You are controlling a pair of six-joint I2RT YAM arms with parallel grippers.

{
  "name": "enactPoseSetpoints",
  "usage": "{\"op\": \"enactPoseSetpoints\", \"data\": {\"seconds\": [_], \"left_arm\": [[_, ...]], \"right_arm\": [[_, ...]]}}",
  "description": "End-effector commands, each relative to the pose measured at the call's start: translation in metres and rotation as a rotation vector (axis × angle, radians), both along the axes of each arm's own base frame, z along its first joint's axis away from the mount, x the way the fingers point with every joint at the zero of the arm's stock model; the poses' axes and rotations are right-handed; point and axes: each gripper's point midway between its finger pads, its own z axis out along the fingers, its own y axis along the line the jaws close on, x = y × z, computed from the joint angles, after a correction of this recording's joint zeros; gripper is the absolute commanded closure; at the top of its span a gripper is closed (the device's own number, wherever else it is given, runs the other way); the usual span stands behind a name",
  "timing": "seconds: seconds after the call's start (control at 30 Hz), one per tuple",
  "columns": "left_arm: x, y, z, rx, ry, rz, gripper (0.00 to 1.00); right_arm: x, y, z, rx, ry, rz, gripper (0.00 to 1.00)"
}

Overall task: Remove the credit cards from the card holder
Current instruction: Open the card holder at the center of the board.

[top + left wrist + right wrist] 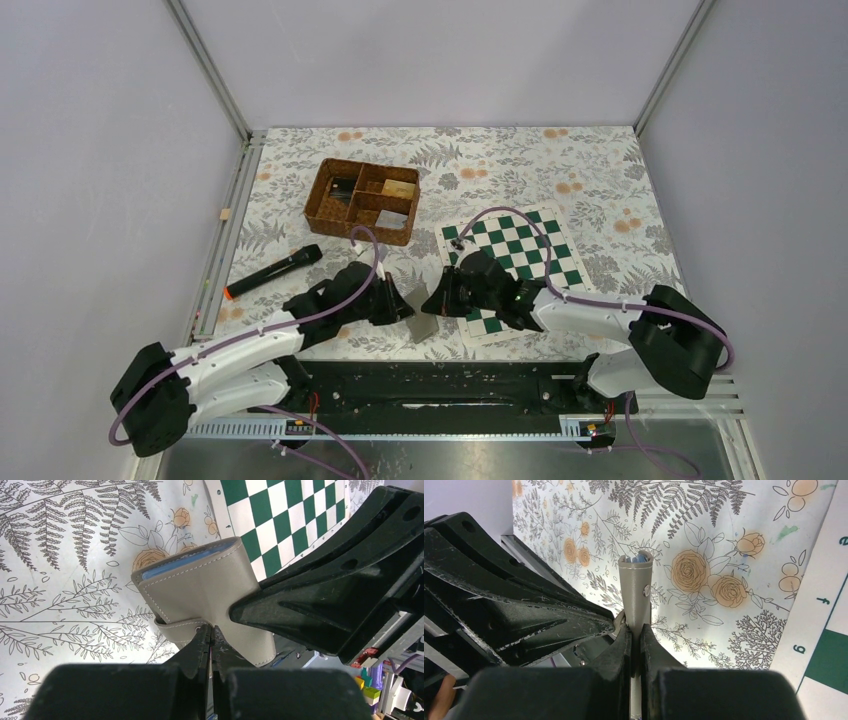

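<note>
**Stage of the task: holder gripped, no card out.** The card holder [200,592] hangs above the counter [600,170], just off the left edge of the chessboard [520,245], pinched between the two arms. The left tool [211,639] is fully closed on the holder's lower edge, apparently on the small closure strap, though the fingers hide the exact contact. The right tool [636,640] is likewise closed tight, clamping the folded grey body from the opposite side. The holder is folded. No card lies on the counter and none is in either tool. By this evidence, the lift and the two-sided grip are done. Opening the holder and drawing out the cards remain.

**Top view.** Gives the layout: the wicker basket [315,200] and a black microphone [272,272] lie well apart from the holder. The tools cover part of the holder here, and neither grip can be read.

**Left wrist view.** Shows the broad stitched grey face and a blue strip along the top opening. Whether that strip is lining or card edges cannot be told.

**Right wrist view.** Shows the holder edge-on and upright, with a metal stud on its side and blue at its upper end. This confirms that the two halves lie together.
</note>
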Motion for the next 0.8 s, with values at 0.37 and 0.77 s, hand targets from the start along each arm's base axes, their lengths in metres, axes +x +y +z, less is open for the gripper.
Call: {"op": "enactPoseSetpoints", "data": {"seconds": [0.37,0.77], "left_arm": [[-0.005,0.036,-0.006,0.103,-0.028,0.074,1.00],[0.009,-0.007,0.039,0.019,-0.114,-0.037,0.37]], "right_arm": [[0.020,-0.008,0.044,0.103,-0.145,-0.037,1.00],[0.017,0.002,0.040,0.103,-0.118,-0.011,1.00]]}}
